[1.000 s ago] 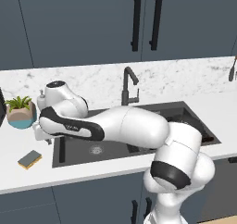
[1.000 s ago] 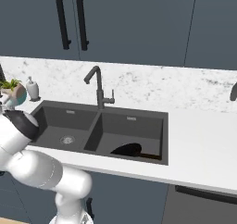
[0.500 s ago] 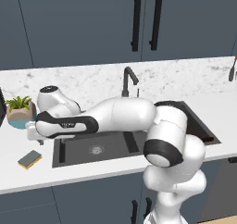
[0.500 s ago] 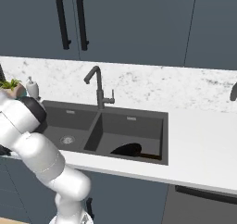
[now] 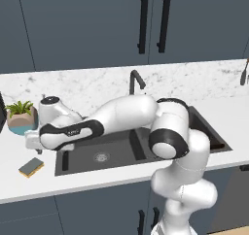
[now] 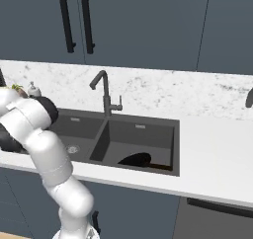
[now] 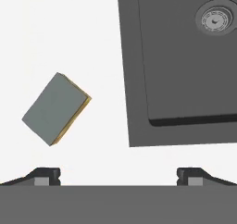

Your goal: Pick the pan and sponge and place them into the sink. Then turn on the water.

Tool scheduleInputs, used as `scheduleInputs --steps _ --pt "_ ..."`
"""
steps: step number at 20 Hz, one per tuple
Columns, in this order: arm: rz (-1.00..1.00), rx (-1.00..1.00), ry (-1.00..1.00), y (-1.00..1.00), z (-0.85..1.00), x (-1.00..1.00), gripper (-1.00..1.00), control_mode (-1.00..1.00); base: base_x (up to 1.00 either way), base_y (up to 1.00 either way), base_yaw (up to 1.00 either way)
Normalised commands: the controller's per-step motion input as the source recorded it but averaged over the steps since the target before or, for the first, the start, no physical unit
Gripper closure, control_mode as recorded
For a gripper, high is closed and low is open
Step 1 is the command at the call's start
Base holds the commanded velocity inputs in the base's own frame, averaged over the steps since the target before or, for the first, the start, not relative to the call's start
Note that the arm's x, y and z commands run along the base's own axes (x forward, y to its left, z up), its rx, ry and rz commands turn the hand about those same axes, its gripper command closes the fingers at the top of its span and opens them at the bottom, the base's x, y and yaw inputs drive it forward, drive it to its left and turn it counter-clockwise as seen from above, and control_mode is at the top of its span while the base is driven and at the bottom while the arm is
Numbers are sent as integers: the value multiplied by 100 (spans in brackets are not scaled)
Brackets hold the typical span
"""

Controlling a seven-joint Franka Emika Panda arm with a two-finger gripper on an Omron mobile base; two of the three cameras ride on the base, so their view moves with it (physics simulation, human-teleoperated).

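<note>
The sponge (image 5: pixel 31 167), a small block with a dark grey top and a yellow underside, lies on the white counter left of the sink (image 5: pixel 116 149). My gripper (image 5: pixel 36 149) hovers just above and behind the sponge. In the hand view the sponge (image 7: pixel 55 108) lies skewed to the upper left, off to the side of my open gripper (image 7: pixel 118 177). Nothing sits between the fingertips (image 7: pixel 46 174). The left basin of the sink (image 7: pixel 185 79) shows its round drain. The black pan (image 6: pixel 136 160) rests in the right basin of the sink (image 6: pixel 99 139). No water runs from the faucet (image 6: pixel 104 92).
A teal plant pot (image 5: pixel 22 118) stands on the counter behind my hand. A small white soap dispenser (image 6: pixel 33 89) stands at the back left. The dark gooseneck faucet (image 5: pixel 136 81) rises behind the sink. Dark cabinets line the wall above.
The arm has swung further left, off the sink's left basin and out over the counter toward the sponge. The jaws have stayed wide open.
</note>
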Motion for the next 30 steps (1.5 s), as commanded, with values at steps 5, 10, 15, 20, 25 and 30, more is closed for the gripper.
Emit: scheduleInputs --steps 5,10,15,20,25,30 --pt "-3 -5 2 12 -10 4 -100 -100 0 0 0" --pt "0 -1 2 3 0 0 -100 -100 0 0 0" --pt "0 0 16 2 -1 11 -100 -100 0 0 0" --pt "-4 0 5 12 -16 0 -100 -100 0 0 0" --pt "-14 0 0 45 -3 0 -100 -100 0 0 0" --pt "-16 0 0 42 -5 0 -100 -100 0 0 0"
